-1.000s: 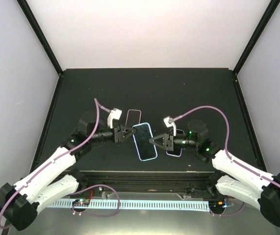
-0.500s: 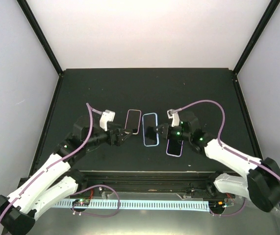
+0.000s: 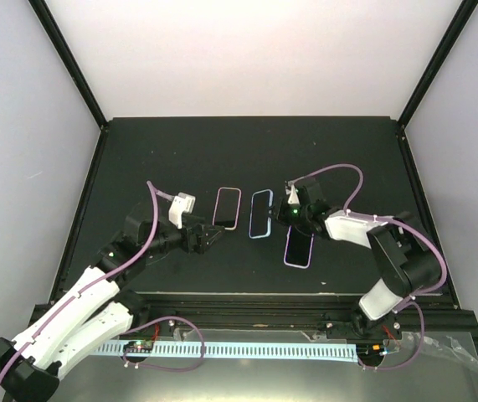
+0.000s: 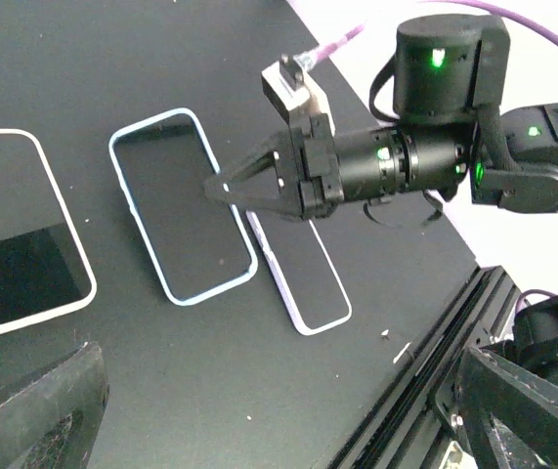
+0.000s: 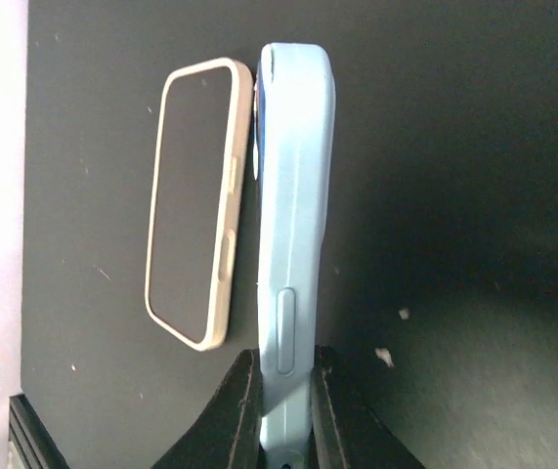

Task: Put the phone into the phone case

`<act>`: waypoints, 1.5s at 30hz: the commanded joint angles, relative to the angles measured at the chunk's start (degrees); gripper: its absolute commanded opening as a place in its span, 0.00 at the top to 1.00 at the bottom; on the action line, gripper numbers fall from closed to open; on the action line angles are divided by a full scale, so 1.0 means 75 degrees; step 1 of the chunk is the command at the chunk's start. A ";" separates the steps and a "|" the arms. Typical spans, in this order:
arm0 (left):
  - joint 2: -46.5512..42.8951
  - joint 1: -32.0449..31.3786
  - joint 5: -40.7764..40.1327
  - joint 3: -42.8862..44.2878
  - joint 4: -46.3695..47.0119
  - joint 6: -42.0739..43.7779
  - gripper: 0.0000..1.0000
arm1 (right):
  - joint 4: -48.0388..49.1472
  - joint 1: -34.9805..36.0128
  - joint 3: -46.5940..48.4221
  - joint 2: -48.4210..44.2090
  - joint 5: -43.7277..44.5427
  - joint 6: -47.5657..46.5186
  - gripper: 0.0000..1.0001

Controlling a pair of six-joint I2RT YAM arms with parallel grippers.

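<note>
The right gripper (image 5: 284,376) is pinching the light blue phone case (image 5: 296,176) across its thickness, with the jaws pressing on both faces near the middle of the long side nearest the wrist camera. The case is sitting tilted rather than flat near the middle of the black table (image 3: 180,151), turning its long side with the button toward that camera. In the left wrist view a dark face is showing inside its rim; whether that is a screen I cannot tell. A cream-rimmed case (image 3: 227,208) is lying flat just beside it at 9 o'clock in the top view, and a purple-rimmed case (image 3: 299,248) is lying at 4 o'clock. The left gripper (image 3: 215,237) is hanging at 8 o'clock, apart from all three, with its fingers (image 4: 39,410) spread wide and gripping nothing.
</note>
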 commanded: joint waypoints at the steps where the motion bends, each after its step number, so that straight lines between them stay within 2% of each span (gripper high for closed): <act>1: -0.0116 0.0044 0.0021 -0.0080 -0.0087 -0.0014 0.01 | 0.0977 -0.0146 0.0593 0.0336 -0.0223 0.0308 0.98; 11: -0.0209 0.0039 -0.0005 -0.0054 -0.0160 -0.0157 0.01 | 0.0717 -0.0525 0.0726 0.1068 -0.0273 0.0326 0.88; 14: -0.0222 0.0042 -0.0046 -0.0020 -0.0136 -0.0163 0.01 | 0.0374 -0.0617 0.0755 0.1002 -0.0223 0.0206 0.80; 19: -0.0159 0.0044 -0.0192 0.0161 -0.0271 -0.0114 0.01 | -0.0741 -0.0684 0.0823 0.0442 0.0360 -0.0305 0.46; 24: -0.0217 0.0038 -0.0529 0.0409 -0.0519 0.0013 0.01 | -0.1764 -0.0693 0.0734 -0.0577 0.0950 -0.0845 0.23; 28: -0.0417 0.0039 -0.1526 0.0644 -0.1005 -0.0147 0.01 | -0.2610 -0.0695 0.0650 -0.1777 0.1262 -0.1215 0.03; 32: -0.0628 0.0044 -0.2404 0.0933 -0.1303 -0.0197 0.01 | -0.3779 -0.0681 0.0711 -0.3166 0.1631 -0.1740 0.00; 37: -0.0812 0.0056 -0.2858 0.1378 -0.1407 -0.0093 0.01 | -0.5666 -0.0693 0.1256 -0.4749 0.2060 -0.2324 0.00; 45: -0.1055 0.0059 -0.2584 0.2102 -0.1442 -0.0083 0.01 | -0.6470 -0.0687 0.1663 -0.6651 0.1579 -0.1990 0.00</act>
